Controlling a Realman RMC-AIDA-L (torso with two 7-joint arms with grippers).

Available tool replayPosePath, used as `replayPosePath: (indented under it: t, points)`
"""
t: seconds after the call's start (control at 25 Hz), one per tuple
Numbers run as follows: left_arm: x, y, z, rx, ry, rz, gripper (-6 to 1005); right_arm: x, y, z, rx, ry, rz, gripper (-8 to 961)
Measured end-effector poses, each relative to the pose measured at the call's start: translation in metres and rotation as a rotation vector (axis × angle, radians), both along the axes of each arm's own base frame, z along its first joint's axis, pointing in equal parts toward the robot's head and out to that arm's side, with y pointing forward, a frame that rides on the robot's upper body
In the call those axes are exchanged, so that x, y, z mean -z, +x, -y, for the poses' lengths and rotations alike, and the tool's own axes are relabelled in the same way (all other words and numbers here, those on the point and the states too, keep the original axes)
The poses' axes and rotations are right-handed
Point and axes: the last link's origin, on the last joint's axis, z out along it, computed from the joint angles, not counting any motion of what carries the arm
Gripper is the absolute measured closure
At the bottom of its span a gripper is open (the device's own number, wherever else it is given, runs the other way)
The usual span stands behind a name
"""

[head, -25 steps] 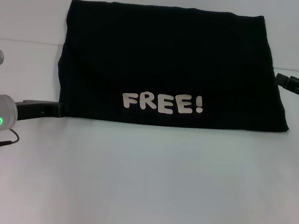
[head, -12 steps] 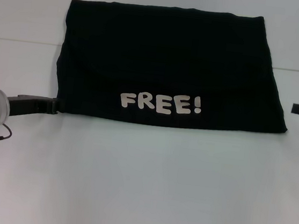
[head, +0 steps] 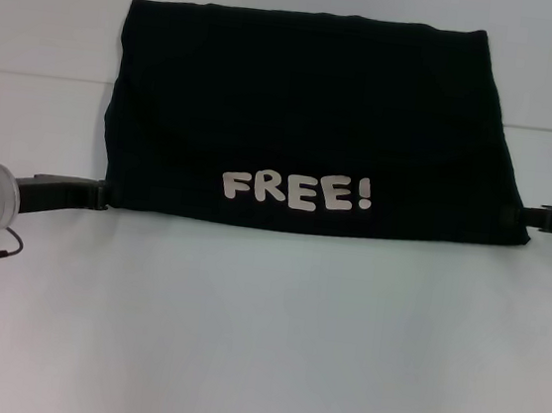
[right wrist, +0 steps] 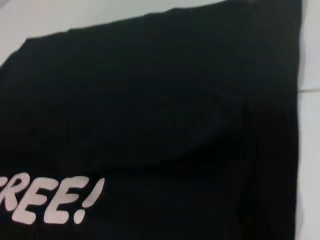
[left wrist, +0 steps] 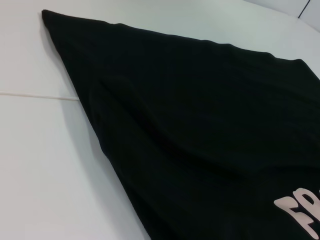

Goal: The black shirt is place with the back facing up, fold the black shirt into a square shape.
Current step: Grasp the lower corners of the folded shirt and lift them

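Shirt: black, folded into a wide rectangle, lying flat on the white table toward its far side, with cream "FREE!" lettering facing up along the near edge. Left gripper: low over the table, its tip at the shirt's near left corner, touching or just beside the fabric; the head view does not settle which. Right gripper: reaching in from the table's right side, its tip at the shirt's near right corner. Whether either set of jaws is released or clenched on fabric cannot be told, as black fingers merge with black cloth. The right arm is cut off by the picture's edge. Both wrist views show only shirt and table, with the lettering partly cropped.
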Motion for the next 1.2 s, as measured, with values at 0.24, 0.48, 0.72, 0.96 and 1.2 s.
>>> replayPosePath:
  t: [0.24, 0.48, 0.72, 0.96, 1.2]
  points:
    - [0.0, 0.001, -0.001, 0.001, 0.002, 0.0, 987, 0.016, -0.002, -0.004, -0.002, 0.012, 0.049, 348]
    - [-0.001, 0.003, -0.004, 0.009, 0.003, -0.003, 986, 0.027, -0.001, -0.002, -0.005, 0.007, 0.071, 349]
    - [-0.002, 0.004, -0.006, 0.01, 0.012, -0.011, 984, 0.032, -0.003, 0.0, -0.007, -0.003, 0.059, 395]
    - [-0.003, 0.003, -0.006, 0.008, 0.015, -0.013, 983, 0.031, -0.002, 0.002, -0.011, -0.008, 0.051, 641]
    - [-0.003, -0.001, -0.003, -0.008, 0.02, -0.007, 981, 0.03, 0.001, 0.005, -0.012, -0.015, 0.046, 838]
